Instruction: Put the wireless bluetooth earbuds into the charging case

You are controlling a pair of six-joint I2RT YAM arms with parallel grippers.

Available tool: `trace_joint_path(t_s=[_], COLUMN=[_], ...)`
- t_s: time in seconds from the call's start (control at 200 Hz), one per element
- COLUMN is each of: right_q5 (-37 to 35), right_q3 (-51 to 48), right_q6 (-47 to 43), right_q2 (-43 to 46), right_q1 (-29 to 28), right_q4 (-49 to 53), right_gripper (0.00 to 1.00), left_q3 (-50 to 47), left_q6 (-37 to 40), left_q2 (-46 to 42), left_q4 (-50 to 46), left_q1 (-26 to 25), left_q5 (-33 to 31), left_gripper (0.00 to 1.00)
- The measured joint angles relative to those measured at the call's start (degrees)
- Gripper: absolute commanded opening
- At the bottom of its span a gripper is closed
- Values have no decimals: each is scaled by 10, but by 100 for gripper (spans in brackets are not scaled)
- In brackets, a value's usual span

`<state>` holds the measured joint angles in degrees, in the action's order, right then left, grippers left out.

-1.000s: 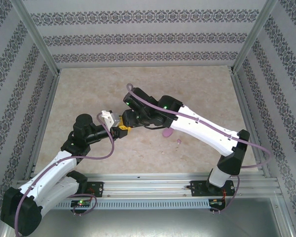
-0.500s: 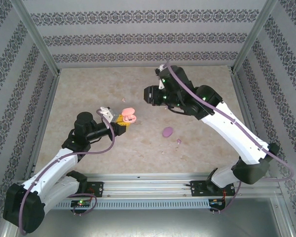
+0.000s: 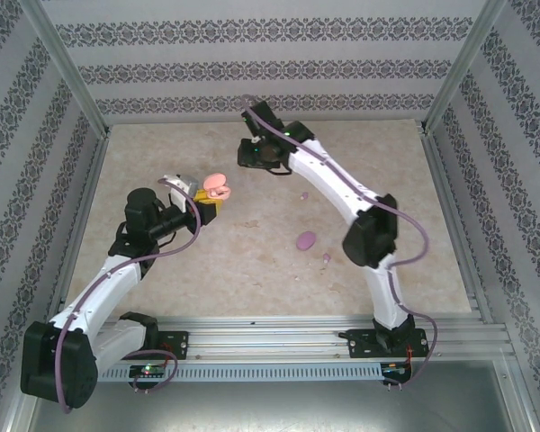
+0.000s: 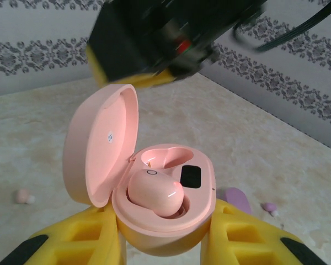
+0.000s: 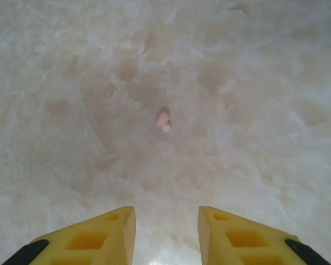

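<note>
Fingers (image 3: 206, 210) of the left gripper (image 3: 211, 200), seen from above, clamp the pink case (image 3: 216, 186) and hold it up left of the middle of the table (image 3: 162, 162), its lid raised. The right gripper (image 3: 249, 154) hangs farther back and slightly right, apart from that case. Nearer and to the right, the purple case (image 3: 306, 239) lies flat, with a purple bud (image 3: 327, 258) just near-right of it. Another tiny bud (image 3: 304, 195), its colour hard to tell, lies beyond them beside the right arm. From the left wrist, the left gripper (image 4: 164, 245) grips the pink case (image 4: 163, 215) by its lower half between yellow fingers (image 4: 80, 240). The lid (image 4: 99, 143) stands hinged up on the left. One pink bud (image 4: 154, 193) sits in the front hollow, directly above the fingertips, with its long axis running left to right. A second hollow lies behind it. The blurred right gripper (image 4: 154, 38) hangs above. A second pink bud (image 4: 23, 196) lies on the table far to the left, and the purple case (image 4: 237, 199) and purple bud (image 4: 270, 207) lie to the right. From the right wrist, the right gripper (image 5: 166, 216) is partly open with nothing between its fingers. The second pink bud (image 5: 164, 120) lies on the table well beyond them and centred on the gap, its long axis running roughly toward the gripper, whitish tip nearest.
</note>
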<state>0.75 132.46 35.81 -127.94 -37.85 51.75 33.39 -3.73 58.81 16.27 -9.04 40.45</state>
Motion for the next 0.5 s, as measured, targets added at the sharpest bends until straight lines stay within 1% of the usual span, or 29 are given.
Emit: trace_joint_path(t_s=[0.105,0.175,0.285,0.38,0.505], right_q5=[0,2,2,-3,-11], right_q3=[119,162,168,166,166], right_q6=[7,15,27,37,48], right_q2=[-101,-147,-185,-207,-230], right_q1=[-9,-15,-22,-25,-28], right_q4=[16,10,-13,-37,-71], right_gripper=[35,35,36,40,41], left_q3=[11,15,15,15,15], left_q6=[0,0,2,2,4], left_q2=[9,12,14,14,14], left_q4=[1,1,1,2,3], left_q1=[12,17,24,28,31], left_q5=[0,0,0,0,0], left_gripper=[30,30,30,30,30])
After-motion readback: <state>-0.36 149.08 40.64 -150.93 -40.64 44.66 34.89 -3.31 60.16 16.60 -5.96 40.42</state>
